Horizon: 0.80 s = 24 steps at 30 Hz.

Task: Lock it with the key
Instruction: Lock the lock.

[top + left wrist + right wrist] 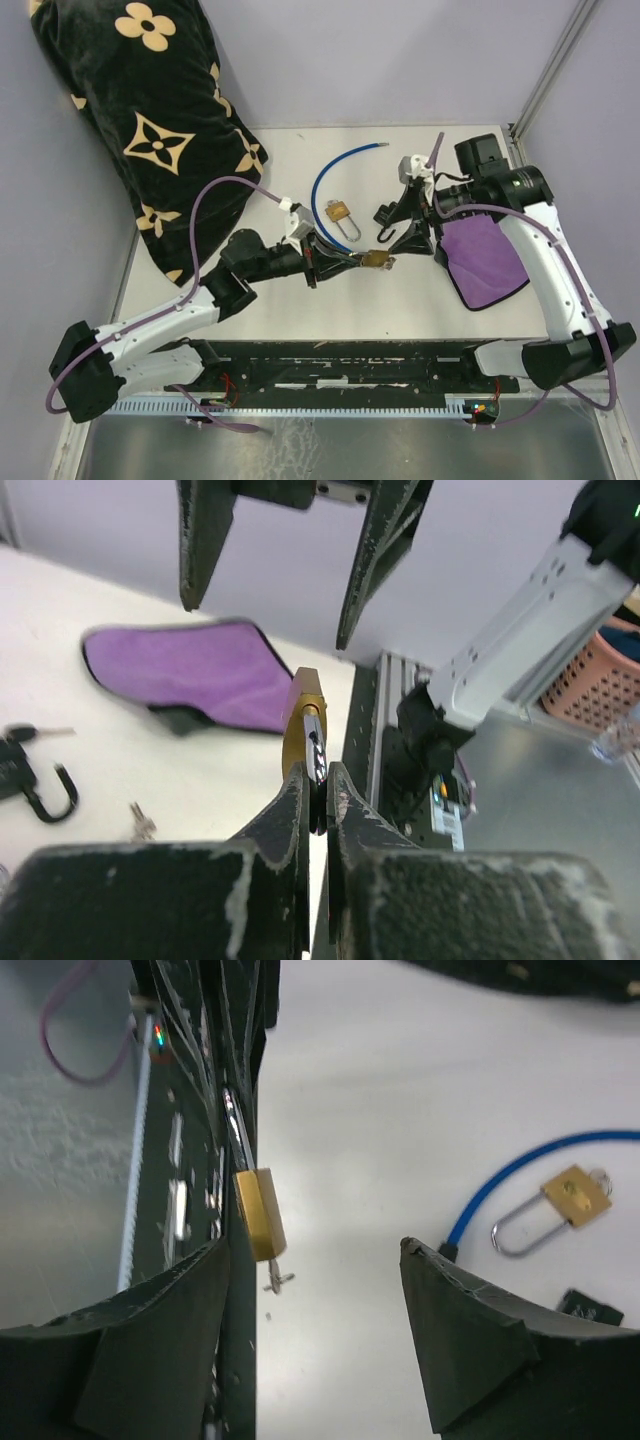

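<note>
Three padlocks are in view, and only one matters to you now. The brass padlock [260,1215] is held off the table [420,300], near its middle. Your left gripper [318,785] is clamped tight on the chrome shackle, so the body sticks out to the right towards the other arm. Your right gripper [313,1245] hangs just to the far right of that lock with its jaws spread wide and nothing between them.

A second brass padlock with a long shackle [338,212] lies farther back beside the blue cable [322,175]. A dark padlock [25,770] lies near your right gripper. The purple cloth [485,258] sits on the right.

You look to be at the presenting step: the lock is offered up and the key work is not yet done. A small key [140,823] shows on the table just beside the held lock. From the right wrist it lines up under the lock body, so you cannot tell there whether it is seated in the keyhole.

Your next move probably calls for the right jaws to close on the held lock's body. Keep your left grip firm so the lock does not swing on its shackle when the right jaws close.
</note>
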Tool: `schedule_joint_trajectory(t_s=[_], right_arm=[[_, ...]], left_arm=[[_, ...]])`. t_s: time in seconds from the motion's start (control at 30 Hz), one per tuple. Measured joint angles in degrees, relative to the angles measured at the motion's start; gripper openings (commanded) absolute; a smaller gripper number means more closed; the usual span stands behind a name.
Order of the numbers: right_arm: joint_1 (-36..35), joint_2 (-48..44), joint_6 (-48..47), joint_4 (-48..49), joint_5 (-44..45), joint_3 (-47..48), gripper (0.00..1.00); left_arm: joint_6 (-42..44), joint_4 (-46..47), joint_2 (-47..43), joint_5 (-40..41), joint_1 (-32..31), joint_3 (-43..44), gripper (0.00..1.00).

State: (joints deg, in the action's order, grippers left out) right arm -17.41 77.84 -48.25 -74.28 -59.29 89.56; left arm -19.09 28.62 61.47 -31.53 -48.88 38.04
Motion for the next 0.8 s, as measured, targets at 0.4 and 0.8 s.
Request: schedule_joint_trajectory(t_s=[0.4,0.8], right_arm=[[1.40,-5.55,36.59,29.53,-15.30,-2.64,0.80],[-1.62,-5.46,56.59,46.29,-16.17,-2.60,0.65]], left_arm=[[-5.75,14.08,-4.83,10.21,0.55,-0.31,0.03],[-13.68,23.67,-2.43,13.00,0.81,0.09,0.03]])
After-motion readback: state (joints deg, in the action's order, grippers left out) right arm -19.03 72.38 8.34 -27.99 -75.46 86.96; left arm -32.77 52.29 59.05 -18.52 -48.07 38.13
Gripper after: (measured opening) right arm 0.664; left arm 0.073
